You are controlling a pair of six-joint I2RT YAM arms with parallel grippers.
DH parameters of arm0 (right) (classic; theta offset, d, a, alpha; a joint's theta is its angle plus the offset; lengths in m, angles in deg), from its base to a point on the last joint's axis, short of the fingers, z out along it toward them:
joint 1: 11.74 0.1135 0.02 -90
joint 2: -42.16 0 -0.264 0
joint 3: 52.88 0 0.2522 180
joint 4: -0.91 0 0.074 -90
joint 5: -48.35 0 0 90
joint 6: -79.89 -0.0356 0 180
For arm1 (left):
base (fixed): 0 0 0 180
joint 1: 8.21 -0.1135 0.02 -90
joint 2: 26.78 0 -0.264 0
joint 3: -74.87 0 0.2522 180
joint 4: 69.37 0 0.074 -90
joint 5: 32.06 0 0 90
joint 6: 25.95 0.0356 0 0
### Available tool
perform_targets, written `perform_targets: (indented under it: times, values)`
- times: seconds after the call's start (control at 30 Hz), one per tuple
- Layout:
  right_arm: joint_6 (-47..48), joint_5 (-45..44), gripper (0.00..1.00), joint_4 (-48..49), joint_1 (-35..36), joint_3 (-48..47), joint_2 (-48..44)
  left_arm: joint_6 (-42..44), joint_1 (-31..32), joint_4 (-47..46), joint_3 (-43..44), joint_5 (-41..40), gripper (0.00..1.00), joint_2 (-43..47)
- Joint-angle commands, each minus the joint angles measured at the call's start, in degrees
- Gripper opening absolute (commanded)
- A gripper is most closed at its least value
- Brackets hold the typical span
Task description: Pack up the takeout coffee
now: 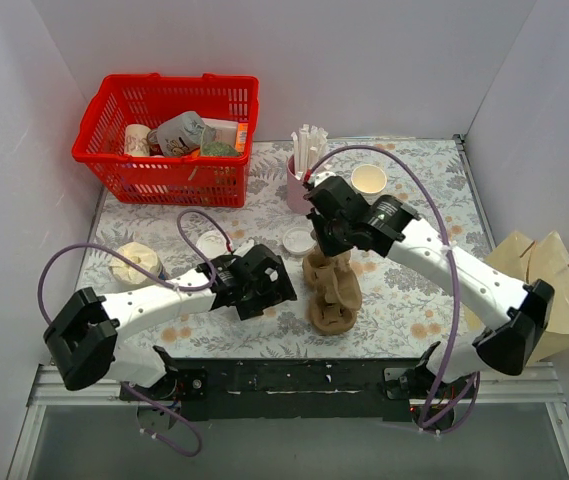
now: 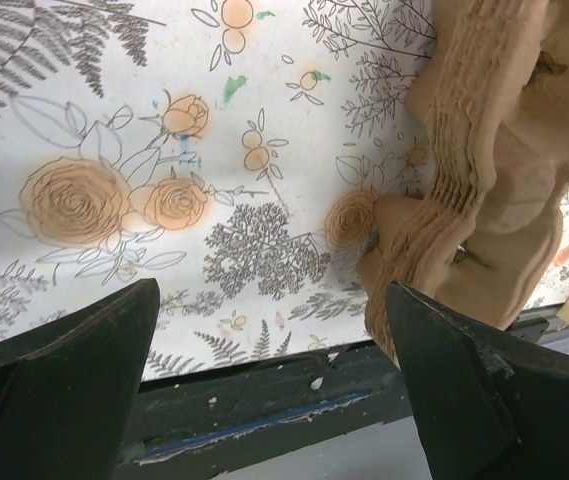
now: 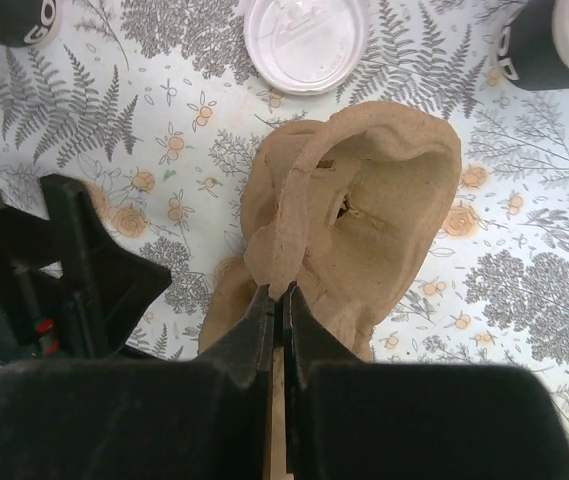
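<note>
Coffee is not in hand: some nested dark paper cups, open and pale-rimmed, stand on the flowered tablecloth [image 3: 524, 250] just far-right of the carrier stack [image 3: 364, 210]. From overhead their open top shows just beyond the right arm. The right gripper [image 3: 282, 295] has its fingers pressed together on the thin upper edge of that brown pulp stack, clamped on the cardboard and not on the cups. A loose white lid [image 3: 304, 40] lies flat just beyond the stack. A second dark shape at the far-left corner of the right wrist view is cut off, and I cannot tell what it is. The left gripper [image 2: 272, 290] hangs low over the cloth with its fingers wide apart and nothing between them, its right finger just beside the foot of the stack. Farther out are the red basket [image 1: 174, 78] at the far left and a paper bag [image 1: 564, 290] off the table's right edge. The pinch looks risky. The nested layers may come up together instead of one, or the soft edge may tear or slip free. With the cups so near, a swinging carrier or the arm beside them could tip them over.
</note>
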Motion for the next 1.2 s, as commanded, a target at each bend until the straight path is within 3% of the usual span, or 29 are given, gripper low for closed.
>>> perform_targets:
  times: [0.0,0.1,0.23,0.4,0.5,0.6,0.9,1.17]
  values:
    - [-2.71,-8.1,0.01,-3.04,0.09,-1.92,-7.81,0.19,-1.13,-4.13,2.72,3.34,0.98,-4.18]
    - [-3.76,-10.05,0.01,-1.55,-0.7,1.76,-12.04,-0.42,-1.13,-13.26,1.93,10.09,0.98,-5.86]
    - [-4.21,-10.57,0.01,-0.58,-0.97,3.8,-15.03,-0.69,-1.05,-19.26,1.84,12.67,0.98,-9.45]
    - [-1.83,-9.79,0.01,3.72,-1.32,5.55,-17.93,0.28,-0.17,-26.46,4.12,20.4,0.83,-19.73]
    - [-1.83,-9.17,0.01,5.13,-1.58,7.4,-19.69,0.98,2.02,-28.66,8.85,20.33,0.65,-24.3]
    - [-1.66,-8.47,0.01,5.57,-1.67,8.72,-20.83,2.12,3.87,-28.84,14.73,19.89,0.54,-29.12]
    - [-1.65,-11.81,0.01,6.1,-2.02,11.09,-27.95,3.8,6.59,-29.54,28.46,22.52,0.49,-42.15]
    - [-1.92,-12.16,0.01,5.22,-2.11,12.41,-29.54,6.26,9.32,-27.0,46.9,24.1,0.5,-53.66]
